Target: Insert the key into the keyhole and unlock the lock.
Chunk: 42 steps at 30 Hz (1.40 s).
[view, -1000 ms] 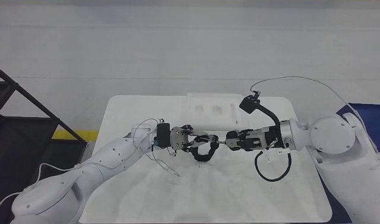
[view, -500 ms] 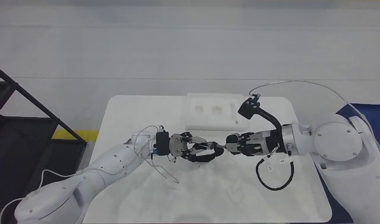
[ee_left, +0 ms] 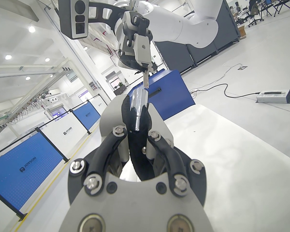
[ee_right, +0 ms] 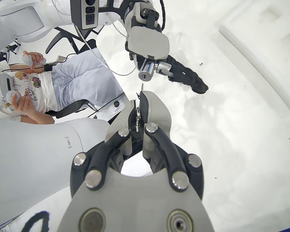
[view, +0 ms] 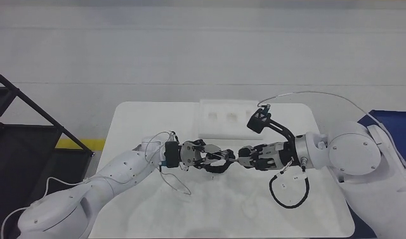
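The key (ee_right: 137,117) sat pinched edge-on between the jaws of my right gripper (ee_right: 140,102), its thin tip just short of the keyhole (ee_right: 143,76). Beyond it my left gripper (ee_left: 134,114) was clamped on the lock (ee_right: 147,71), over the table (view: 304,213), just below centre in the top view. I judged that with so narrow a slot any small tilt could send the tip skidding off the face. A hard push might then twist the key in my grip. The lock was a short, shiny chrome cylinder, likely slippery, with a black sheathed cable (ee_right: 186,77) trailing behind.
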Tool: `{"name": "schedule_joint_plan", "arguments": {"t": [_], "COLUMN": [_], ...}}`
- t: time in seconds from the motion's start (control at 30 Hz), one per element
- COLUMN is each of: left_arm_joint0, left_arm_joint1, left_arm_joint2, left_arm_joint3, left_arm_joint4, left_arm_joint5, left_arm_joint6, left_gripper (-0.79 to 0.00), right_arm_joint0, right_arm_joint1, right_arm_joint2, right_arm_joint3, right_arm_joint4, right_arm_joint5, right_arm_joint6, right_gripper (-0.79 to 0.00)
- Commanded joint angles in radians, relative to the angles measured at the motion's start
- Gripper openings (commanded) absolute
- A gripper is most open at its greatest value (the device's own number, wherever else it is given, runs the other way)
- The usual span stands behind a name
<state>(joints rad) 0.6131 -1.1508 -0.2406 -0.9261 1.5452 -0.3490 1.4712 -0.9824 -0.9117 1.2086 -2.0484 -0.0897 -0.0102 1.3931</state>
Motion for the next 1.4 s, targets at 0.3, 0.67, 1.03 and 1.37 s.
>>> {"name": "schedule_joint_plan", "arguments": {"t": [0.3, 0.67, 1.03, 1.37], "left_arm_joint0": [-0.022, -0.035, -0.040, -0.040], "left_arm_joint1": [0.012, 0.019, 0.020, 0.017], "left_arm_joint2": [0.031, 0.054, 0.061, 0.062], "left_arm_joint3": [-0.017, -0.025, -0.024, -0.025], "left_arm_joint4": [-0.013, -0.031, -0.033, -0.025], "left_arm_joint5": [-0.001, 0.001, 0.007, 0.010], "left_arm_joint6": [-0.001, 0.001, 0.007, 0.010], "left_gripper": [-0.785, -0.785, -0.785, -0.785], "right_arm_joint0": [0.008, 0.008, 0.010, 0.018], "right_arm_joint1": [0.006, 0.011, 0.015, 0.017], "right_arm_joint2": [-0.010, -0.015, -0.018, -0.021], "right_arm_joint3": [-0.029, -0.035, -0.018, 0.009], "right_arm_joint4": [-0.034, -0.030, 0.006, 0.030], "right_arm_joint5": [-0.013, -0.017, -0.003, 0.022], "right_arm_joint6": [-0.024, -0.032, -0.045, -0.063], "right_gripper": [-0.785, -0.785, -0.785, -0.785]}}
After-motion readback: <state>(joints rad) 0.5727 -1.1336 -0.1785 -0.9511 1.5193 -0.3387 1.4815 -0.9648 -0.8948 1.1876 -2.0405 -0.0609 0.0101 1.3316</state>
